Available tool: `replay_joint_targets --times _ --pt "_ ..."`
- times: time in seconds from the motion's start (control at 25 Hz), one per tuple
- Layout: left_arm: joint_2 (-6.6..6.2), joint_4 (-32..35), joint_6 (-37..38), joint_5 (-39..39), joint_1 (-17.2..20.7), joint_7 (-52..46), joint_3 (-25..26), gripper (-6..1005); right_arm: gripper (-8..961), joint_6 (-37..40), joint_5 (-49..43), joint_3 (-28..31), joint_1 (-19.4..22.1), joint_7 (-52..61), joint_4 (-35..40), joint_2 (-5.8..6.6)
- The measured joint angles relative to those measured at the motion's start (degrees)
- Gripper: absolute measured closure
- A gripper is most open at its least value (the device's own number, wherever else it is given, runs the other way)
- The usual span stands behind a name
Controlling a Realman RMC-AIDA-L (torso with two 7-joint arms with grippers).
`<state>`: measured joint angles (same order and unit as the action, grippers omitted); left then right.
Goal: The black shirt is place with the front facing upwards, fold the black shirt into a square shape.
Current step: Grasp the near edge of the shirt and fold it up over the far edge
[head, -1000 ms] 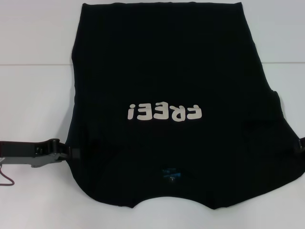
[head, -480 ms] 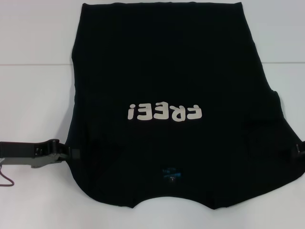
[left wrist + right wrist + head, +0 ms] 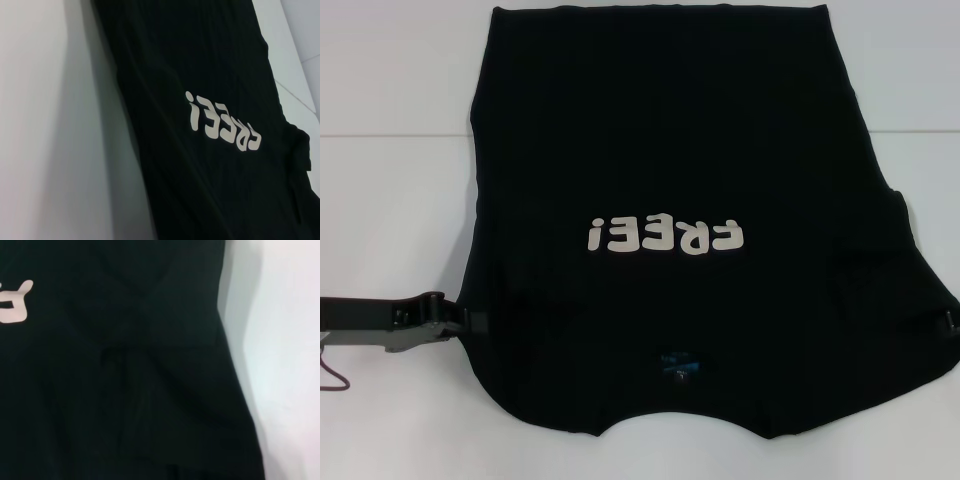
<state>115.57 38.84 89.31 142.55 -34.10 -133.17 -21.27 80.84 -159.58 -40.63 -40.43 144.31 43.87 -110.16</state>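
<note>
The large black cotton T-shirt (image 3: 670,150) with cream "FREE!" lettering (image 3: 665,236) was spread face-up between the left gripper (image 3: 460,320) and the right gripper (image 3: 950,318), each positioned at a sleeve edge. Whether either gripper was closed could not be told. A grasp catching only one layer was judged likely to skew the fold.

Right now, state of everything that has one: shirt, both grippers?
black shirt: spread flat on the white table, front up, lettering showing, neck label toward the robot, sleeves tucked in over the body, not yet a square.
left gripper: low at the shirt's left edge near the shoulder, whether it is closed can't be told.
right gripper: at the shirt's right edge, barely in the head view; whether it is closed can't be told.
</note>
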Motion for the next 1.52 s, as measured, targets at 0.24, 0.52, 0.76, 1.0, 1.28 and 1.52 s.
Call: replay_joint_targets --times 0.24,0.52,0.76,1.0,1.28,1.52 --pt "0.00 0.00 0.00 -0.29 0.01 0.07 0.00 951 39 -0.01 -0.04 -0.37 -0.25 -0.03 -0.01 -0.43" --pt "0.00 0.00 0.00 -0.38 0.09 0.19 0.00 950 39 -0.04 -0.04 -0.77 -0.23 -0.06 -0.01 -0.86" --pt "-0.09 0.00 0.00 -0.44 0.09 0.20 0.00 949 39 0.09 -0.04 -0.77 -0.44 -0.35 -0.01 -1.21" --pt "-0.09 0.00 0.10 -0.44 0.09 0.27 0.00 948 39 0.31 -0.04 -0.83 -0.83 -0.58 -0.01 -1.82" --pt "-0.09 0.00 0.38 -0.44 0.09 0.28 0.00 947 39 0.31 0.33 -1.71 -1.16 -0.64 -0.06 -2.61" --pt "-0.09 0.01 0.58 -0.53 0.09 0.35 0.00 946 39 0.34 0.47 -2.15 -1.95 -0.84 -0.71 -3.10"
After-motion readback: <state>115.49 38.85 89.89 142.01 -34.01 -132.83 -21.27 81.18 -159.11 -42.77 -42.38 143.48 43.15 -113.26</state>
